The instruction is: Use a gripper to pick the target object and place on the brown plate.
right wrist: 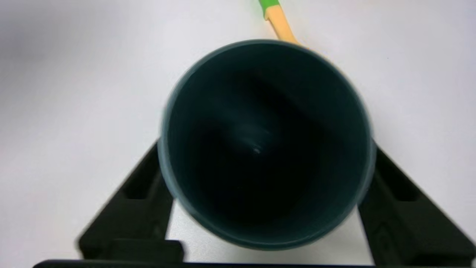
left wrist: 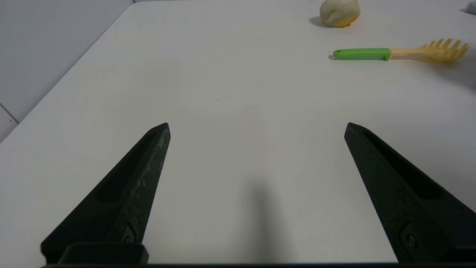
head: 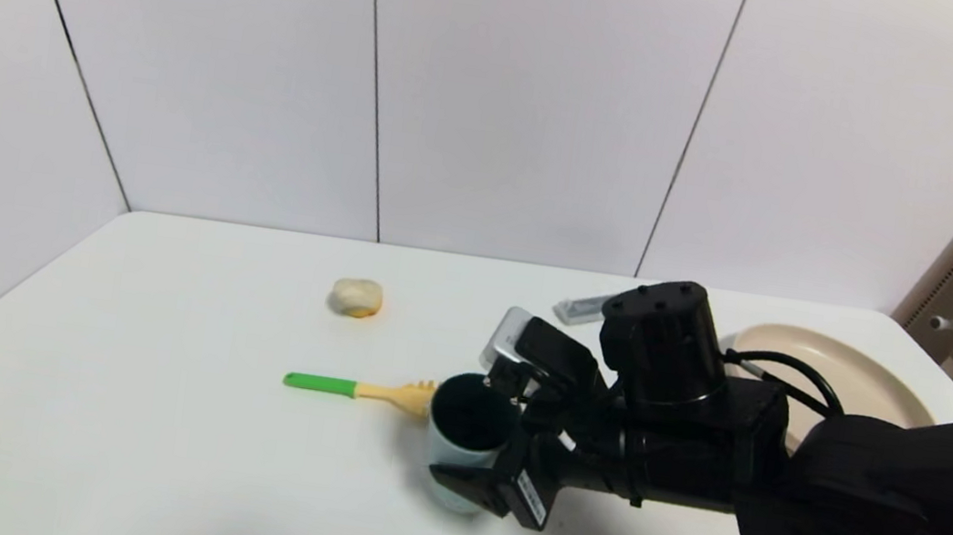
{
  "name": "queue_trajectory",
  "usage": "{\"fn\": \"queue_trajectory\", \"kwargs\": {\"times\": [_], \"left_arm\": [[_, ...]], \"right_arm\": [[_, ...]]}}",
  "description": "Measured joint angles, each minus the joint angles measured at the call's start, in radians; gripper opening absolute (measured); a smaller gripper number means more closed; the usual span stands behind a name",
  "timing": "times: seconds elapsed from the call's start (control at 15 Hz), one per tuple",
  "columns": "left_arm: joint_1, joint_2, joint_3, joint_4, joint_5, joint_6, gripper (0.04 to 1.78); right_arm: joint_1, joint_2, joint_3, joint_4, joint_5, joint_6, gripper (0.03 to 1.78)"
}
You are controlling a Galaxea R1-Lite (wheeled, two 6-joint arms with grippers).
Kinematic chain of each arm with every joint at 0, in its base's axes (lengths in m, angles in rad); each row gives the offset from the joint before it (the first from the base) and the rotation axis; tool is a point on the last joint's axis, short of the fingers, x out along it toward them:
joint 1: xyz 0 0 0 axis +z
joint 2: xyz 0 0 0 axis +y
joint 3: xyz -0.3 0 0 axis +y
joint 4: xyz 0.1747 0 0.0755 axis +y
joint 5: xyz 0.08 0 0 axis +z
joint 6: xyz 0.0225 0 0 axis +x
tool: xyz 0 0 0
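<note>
The pale grey-blue cup [head: 467, 441], dark teal inside, stands upright near the table's middle front. My right gripper [head: 480, 434] reaches in from the right, one black finger [head: 470, 488] on the near side of the cup and the other on the far side. In the right wrist view the cup [right wrist: 266, 145] fills the space between both fingers [right wrist: 141, 193], which press its sides. I cannot tell whether it rests on the table or is just off it. The brown plate [head: 858, 378] lies at the back right, partly behind the arm. My left gripper [left wrist: 256, 126] is open and empty over bare table.
A pasta fork with a green handle [head: 359, 389] lies just left of the cup, its head touching or nearly so. A pale yellow round fruit [head: 357, 297] sits farther back left. A small grey object [head: 582, 307] lies behind the arm. White walls close off the back.
</note>
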Motion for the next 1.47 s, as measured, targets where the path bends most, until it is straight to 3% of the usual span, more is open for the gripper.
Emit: {"fn": "queue_trajectory", "kwargs": {"times": [0.13,0.4,0.6,0.8,1.27,1.47], "left_arm": [[0.000,0.000,0.000,0.000,0.000,0.000,1.69],[0.000,0.000,0.000,0.000,0.000,0.000,1.69],[0.000,0.000,0.000,0.000,0.000,0.000,1.69],[0.000,0.000,0.000,0.000,0.000,0.000,1.69],[0.000,0.000,0.000,0.000,0.000,0.000,1.69],[0.000,0.000,0.000,0.000,0.000,0.000,1.69]], "right_arm": [[0.000,-0.001,0.005,0.000,-0.001,0.003,1.13],[-0.010,-0.029,0.007,0.005,-0.003,0.013,1.11],[-0.058,-0.116,-0.003,0.012,-0.016,0.098,1.11],[-0.230,-0.222,0.001,0.018,-0.049,0.143,1.10],[-0.788,-0.254,0.067,0.019,-0.053,0.020,1.10],[-0.899,-0.174,0.047,0.017,-0.053,-0.005,1.10]]}}
